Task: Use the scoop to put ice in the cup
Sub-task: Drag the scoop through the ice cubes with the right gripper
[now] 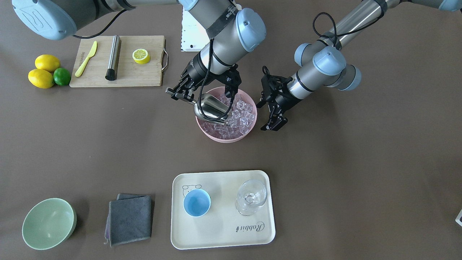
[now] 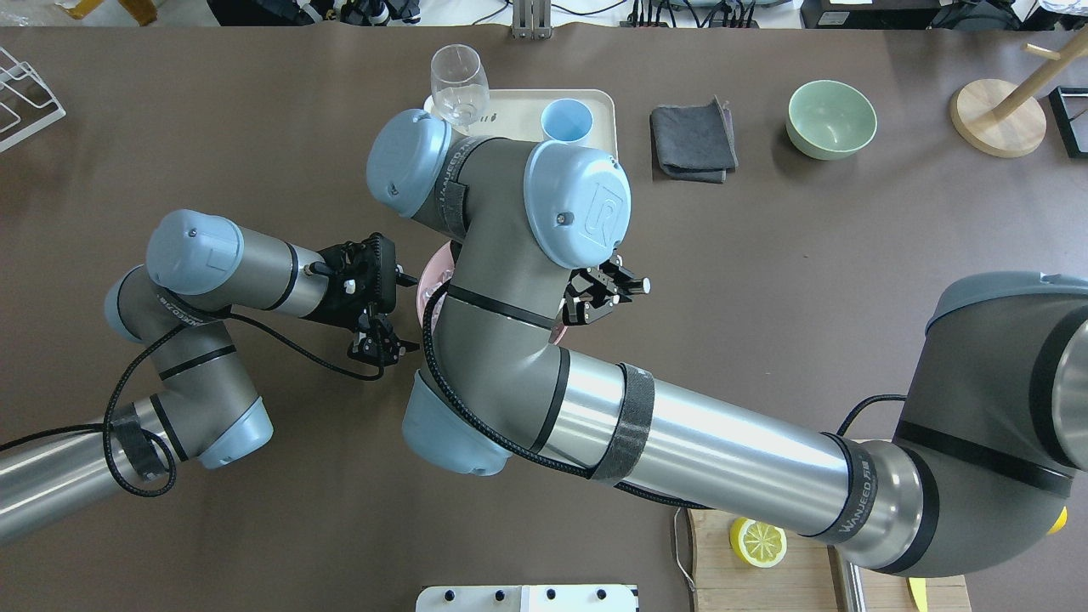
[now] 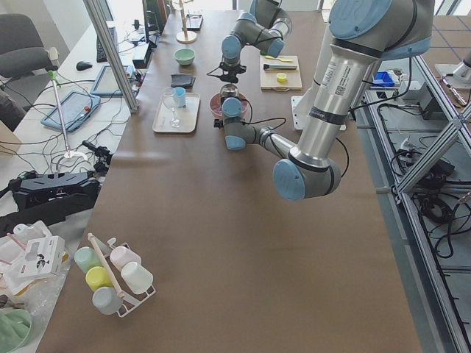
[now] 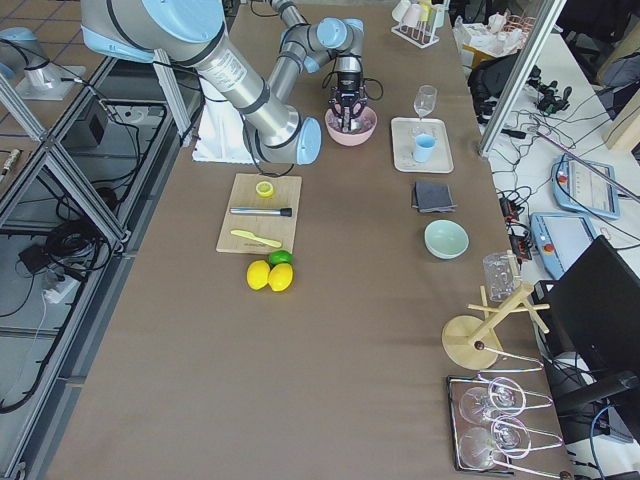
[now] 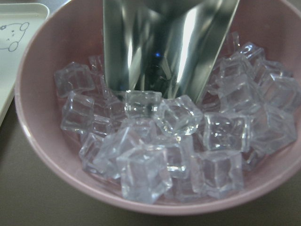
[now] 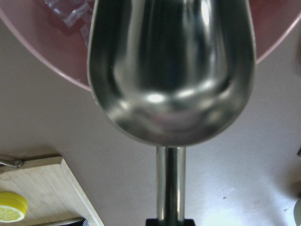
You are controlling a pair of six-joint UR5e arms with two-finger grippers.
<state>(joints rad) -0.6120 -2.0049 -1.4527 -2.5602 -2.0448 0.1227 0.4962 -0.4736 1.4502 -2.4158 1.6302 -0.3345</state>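
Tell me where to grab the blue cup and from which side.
Grip the cup by its wall at the rim, from straight above, one finger inside, one outside. It stands upright, open, without a handle, and the glass on the same tray likely crowds a sideways reach.

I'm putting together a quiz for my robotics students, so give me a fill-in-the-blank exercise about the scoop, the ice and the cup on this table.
1. The right tool grips the scoop by its ___.
2. The ice lies in a ___ bowl.
3. The cup on the tray contains ___ ice.
4. The left tool, open, holds ___.
Missing words: handle; pink; no; nothing.
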